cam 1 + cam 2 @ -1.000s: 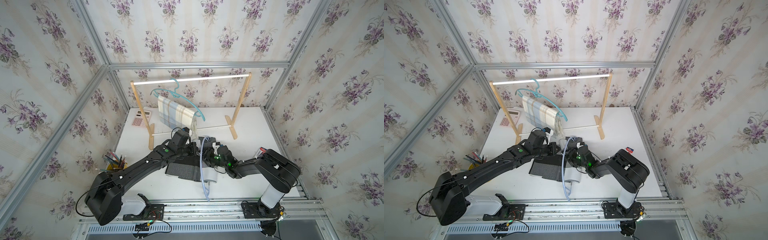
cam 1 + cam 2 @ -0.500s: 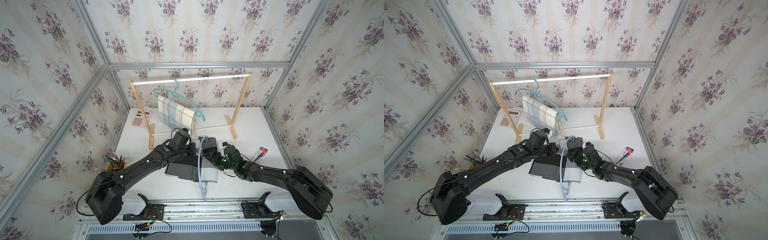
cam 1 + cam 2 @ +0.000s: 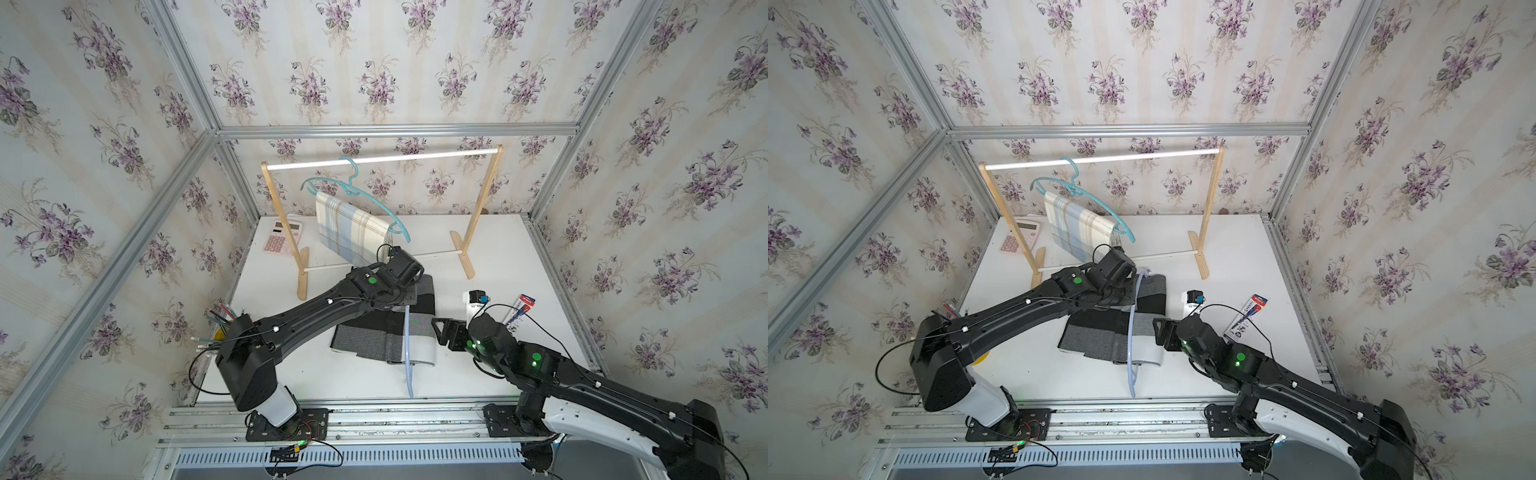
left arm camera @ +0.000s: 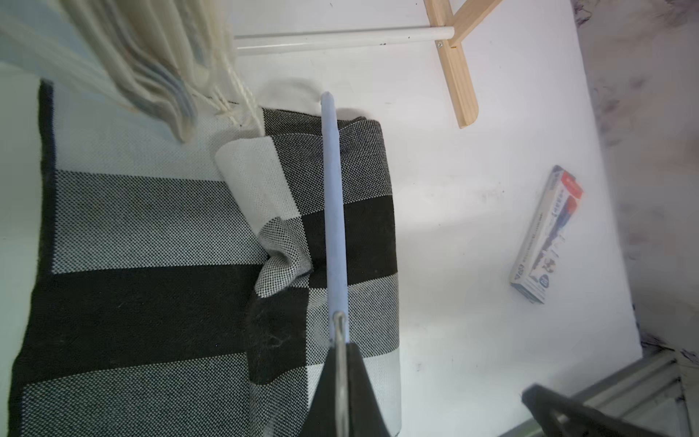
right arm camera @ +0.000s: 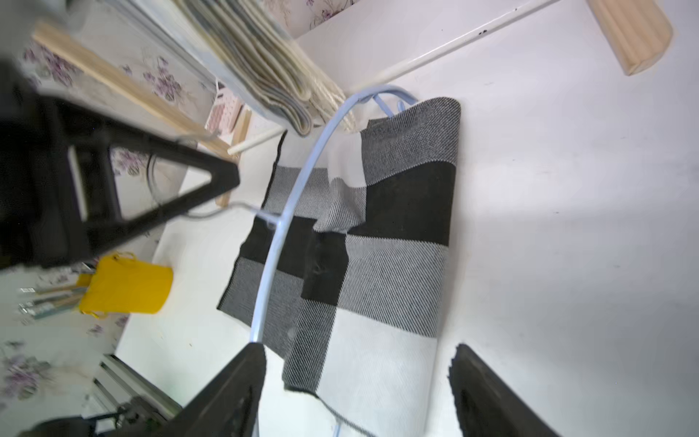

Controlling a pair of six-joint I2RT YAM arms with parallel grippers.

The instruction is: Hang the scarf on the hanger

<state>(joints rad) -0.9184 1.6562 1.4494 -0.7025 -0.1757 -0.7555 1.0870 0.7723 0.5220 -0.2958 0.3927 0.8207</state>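
Looking down at the desk [image 3: 498, 257], I see the checked grey, black and white scarf [image 3: 365, 340] lying folded flat at the centre, already threaded through the light-blue hanger. My left pincer [image 4: 340, 342] is pressed together on the wire hook of the light-blue hanger [image 4: 334, 212]. It holds the hanger on its edge around the scarf, running from 12 to 6 o'clock over the scarf's 3 o'clock part. I think it is held this way so that the cloth can be drawn further through the frame while the hanger does not slide.

My right pincer [image 3: 436, 332] is spread wide and holds nothing. It is just beside the scarf's edge at 3 o'clock and points toward 9 o'clock, ready, I judge, to take the white end.

At 12 o'clock stands the wooden rack [image 3: 482, 208], where a teal hanger [image 3: 350, 190] carries a plaid scarf [image 3: 349, 232]. Its fringe hangs close over my work and may catch.
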